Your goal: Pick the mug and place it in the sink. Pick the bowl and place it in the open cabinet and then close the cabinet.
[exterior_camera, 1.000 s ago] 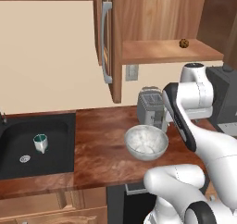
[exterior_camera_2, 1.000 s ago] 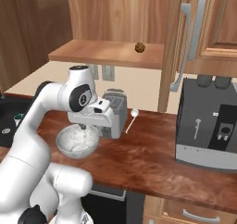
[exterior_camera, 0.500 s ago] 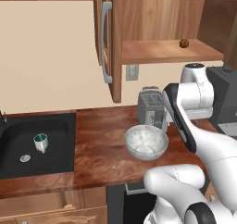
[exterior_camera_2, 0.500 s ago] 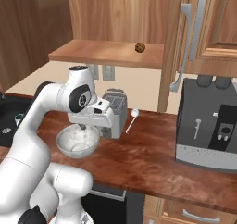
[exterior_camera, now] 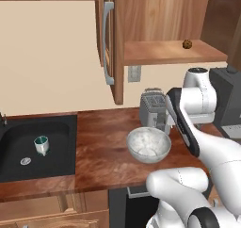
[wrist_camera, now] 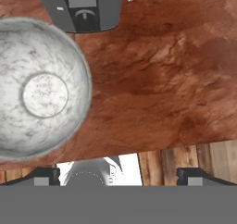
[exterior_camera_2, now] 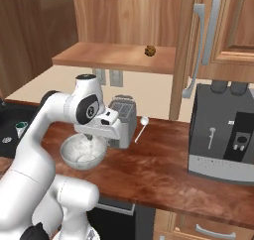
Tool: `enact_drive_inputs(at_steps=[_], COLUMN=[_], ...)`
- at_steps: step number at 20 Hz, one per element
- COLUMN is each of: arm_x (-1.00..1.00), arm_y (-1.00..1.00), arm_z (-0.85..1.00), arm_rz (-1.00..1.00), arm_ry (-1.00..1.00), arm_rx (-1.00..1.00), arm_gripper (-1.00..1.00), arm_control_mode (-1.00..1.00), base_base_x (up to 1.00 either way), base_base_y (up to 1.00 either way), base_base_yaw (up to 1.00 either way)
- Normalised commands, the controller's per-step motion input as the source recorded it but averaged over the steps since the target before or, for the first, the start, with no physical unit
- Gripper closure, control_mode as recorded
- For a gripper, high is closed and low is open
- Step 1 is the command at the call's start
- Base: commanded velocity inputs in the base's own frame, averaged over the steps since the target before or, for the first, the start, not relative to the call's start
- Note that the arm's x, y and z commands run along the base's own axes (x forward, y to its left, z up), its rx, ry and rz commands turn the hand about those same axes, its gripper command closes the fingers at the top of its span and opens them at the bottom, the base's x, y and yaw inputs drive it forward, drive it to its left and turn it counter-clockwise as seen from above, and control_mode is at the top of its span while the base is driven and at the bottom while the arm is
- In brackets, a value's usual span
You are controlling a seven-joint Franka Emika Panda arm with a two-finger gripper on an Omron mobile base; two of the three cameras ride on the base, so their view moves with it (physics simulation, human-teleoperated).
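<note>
White arm bent over counter (exterior_camera: 94,156); end effector (wrist_camera: 118,174) spread — above bowl (exterior_camera: 148,145); mug (exterior_camera: 41,145) in sink (exterior_camera: 14,163).

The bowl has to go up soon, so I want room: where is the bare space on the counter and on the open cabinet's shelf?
Counter: bare between the bowl and the sink, and between the spoon and the coffee machine. Shelf: bare left of the small brown ball. Crowded where bowl, toaster and spoon cluster.
</note>
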Motion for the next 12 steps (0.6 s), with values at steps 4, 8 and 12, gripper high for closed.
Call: enact_drive_inputs(at_steps=[4, 8, 12], arm_x=[0.27, 0.39, 0.23], arm_y=[0.31, 0.23, 0.07], arm_z=[-0.44, -0.14, -0.06], arm_rz=[-0.31, -0.24, -0.13], arm_ry=[-0.05, 0.00, 0.00], arm_rx=[0.05, 0.12, 0.06], arm_gripper=[-1.00, -1.00, -1.00], arm_control_mode=[-1.00, -1.00, -1.00], base_base_x=[0.00, 0.00, 0.00], base_base_y=[0.00, 0.00, 0.00], base_base_yaw=[0.00, 0.00, 0.00])
